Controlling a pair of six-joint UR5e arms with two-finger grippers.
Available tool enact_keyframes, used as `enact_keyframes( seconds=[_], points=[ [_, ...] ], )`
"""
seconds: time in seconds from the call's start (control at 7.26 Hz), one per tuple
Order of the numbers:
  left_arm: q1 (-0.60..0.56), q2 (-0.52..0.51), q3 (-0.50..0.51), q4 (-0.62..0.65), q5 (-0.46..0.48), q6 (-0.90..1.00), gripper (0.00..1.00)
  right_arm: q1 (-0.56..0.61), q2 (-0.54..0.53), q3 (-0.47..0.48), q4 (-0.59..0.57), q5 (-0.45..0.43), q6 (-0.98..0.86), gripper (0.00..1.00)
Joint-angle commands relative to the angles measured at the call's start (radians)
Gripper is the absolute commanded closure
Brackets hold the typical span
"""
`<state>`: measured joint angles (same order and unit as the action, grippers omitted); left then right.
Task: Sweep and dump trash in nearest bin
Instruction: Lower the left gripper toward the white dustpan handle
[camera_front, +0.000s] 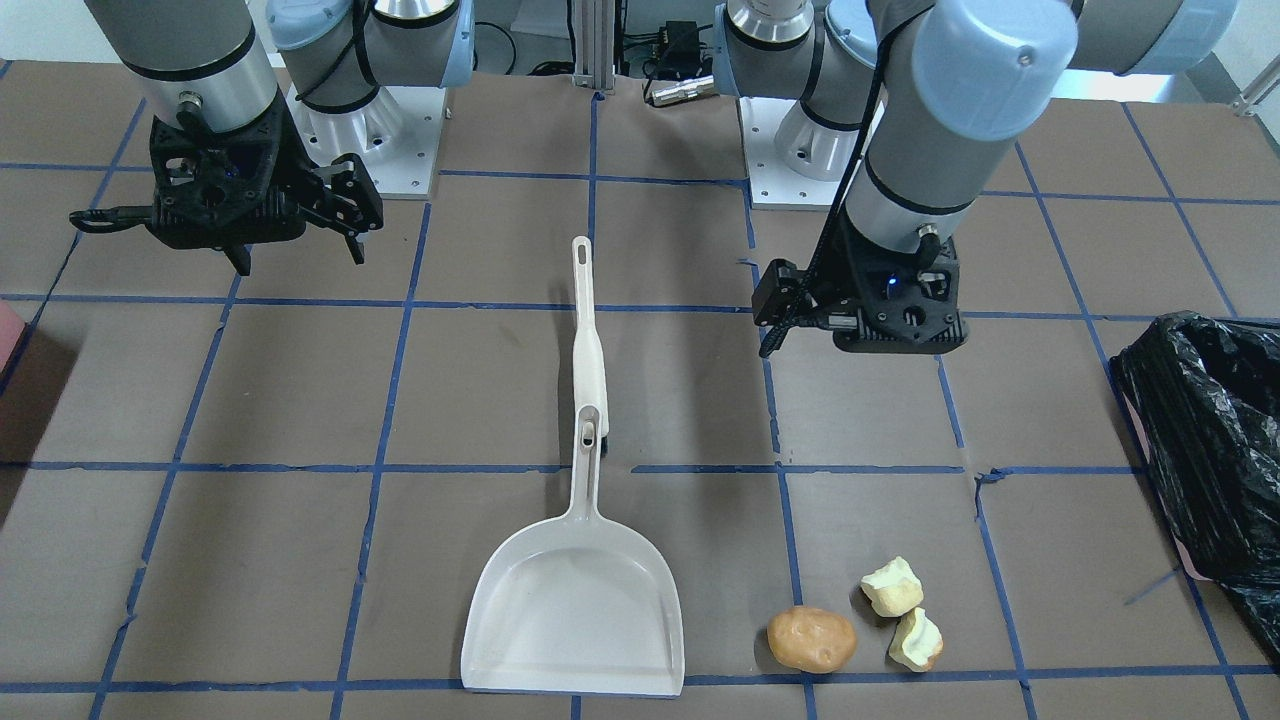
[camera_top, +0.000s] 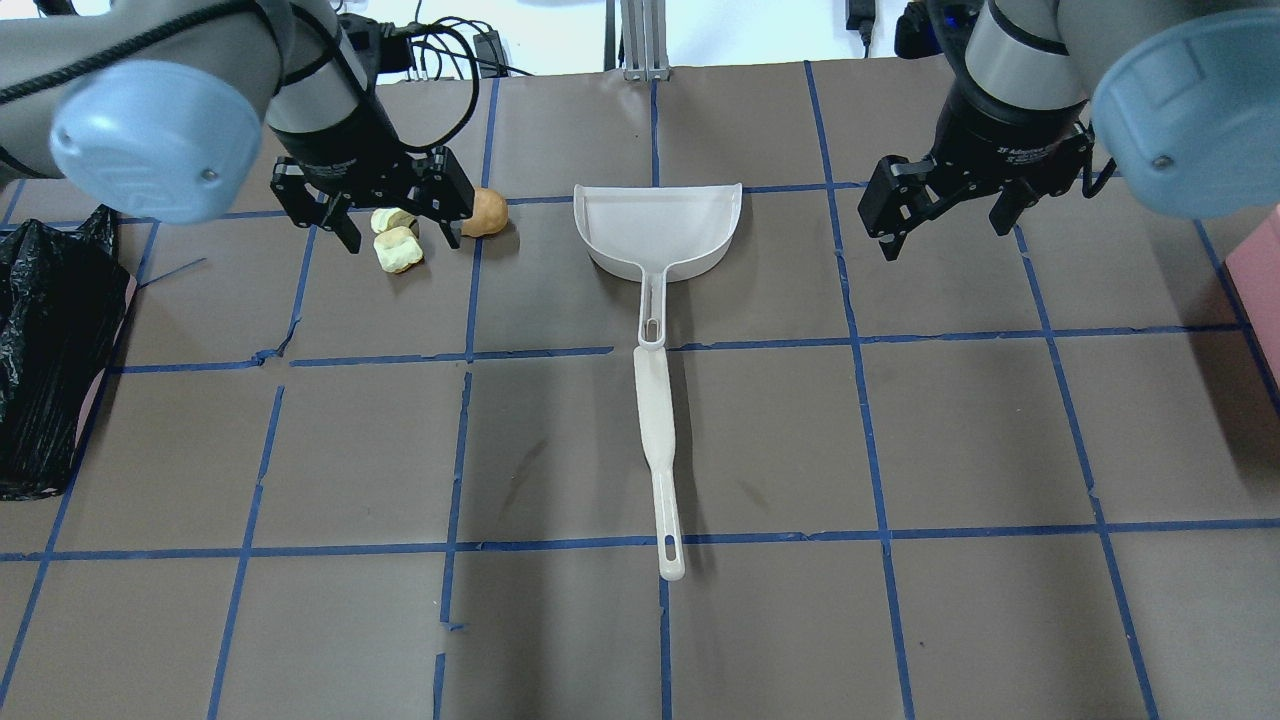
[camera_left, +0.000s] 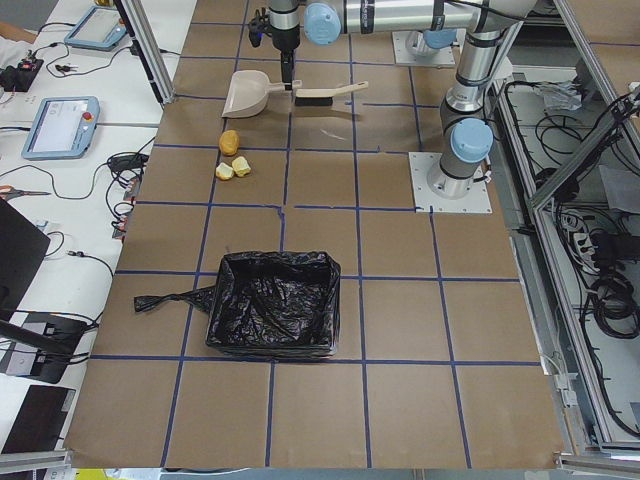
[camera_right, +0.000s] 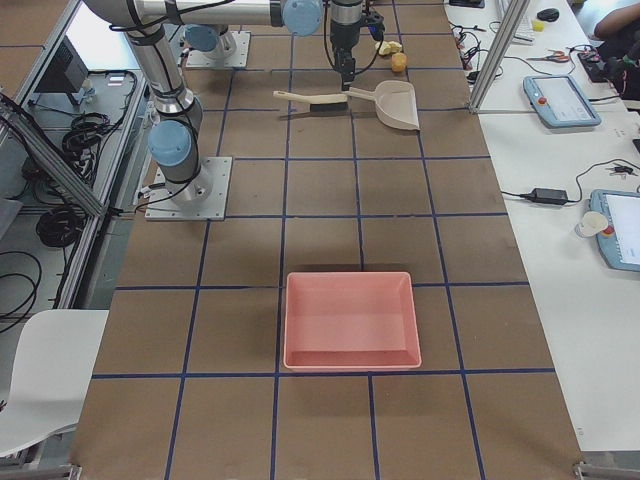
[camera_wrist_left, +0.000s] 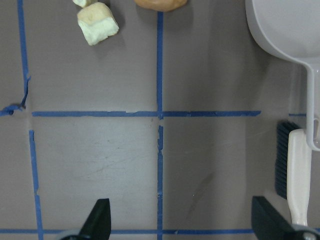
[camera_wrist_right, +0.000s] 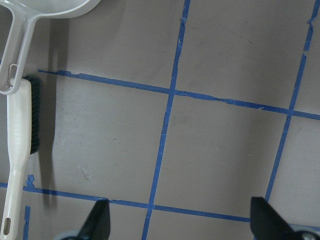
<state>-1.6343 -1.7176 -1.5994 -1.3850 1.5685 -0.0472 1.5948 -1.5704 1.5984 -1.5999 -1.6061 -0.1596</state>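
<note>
You have both grippers hanging above the table with nothing in them. The left gripper (camera_top: 400, 238), upper left of the overhead view, has its fingers spread wide; the right gripper (camera_top: 945, 238), upper right, is spread just as wide.

In the front-facing view the trash sits low and right of centre: the orange-brown lump (camera_front: 811, 639) lies just beside two pale chunks (camera_front: 892, 587) (camera_front: 917, 640), all on the brown table (camera_front: 300, 560). The bin (camera_front: 1200, 440), lined with a crinkled black bag, stands at the right edge of that view, well apart from the lumps.

The white dustpan (camera_front: 575, 610) lies flat at lower centre, just left of the orange-brown lump, with its handle pointing up the frame. The brush (camera_front: 590, 350) lies in line with that handle and overlaps its end.

In the right side view you see a pink tray (camera_right: 350, 320) at lower centre.
</note>
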Motion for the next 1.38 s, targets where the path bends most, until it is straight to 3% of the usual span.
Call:
enact_keyframes(
  seconds=[0.0, 0.28, 1.24],
  points=[
    [-0.062, -0.025, -0.099, 0.19, -0.008, -0.006, 0.0, 0.001, 0.001, 0.0, -0.002, 0.0, 0.0, 0.0],
    [-0.126, -0.094, -0.085, 0.309, -0.022, -0.038, 0.0, 0.001, 0.001, 0.0, -0.002, 0.0, 0.0, 0.0],
    [-0.301, -0.249, -0.09, 0.5, -0.018, -0.181, 0.0, 0.001, 0.0, -0.002, 0.0, 0.0, 0.0, 0.0]
  ],
)
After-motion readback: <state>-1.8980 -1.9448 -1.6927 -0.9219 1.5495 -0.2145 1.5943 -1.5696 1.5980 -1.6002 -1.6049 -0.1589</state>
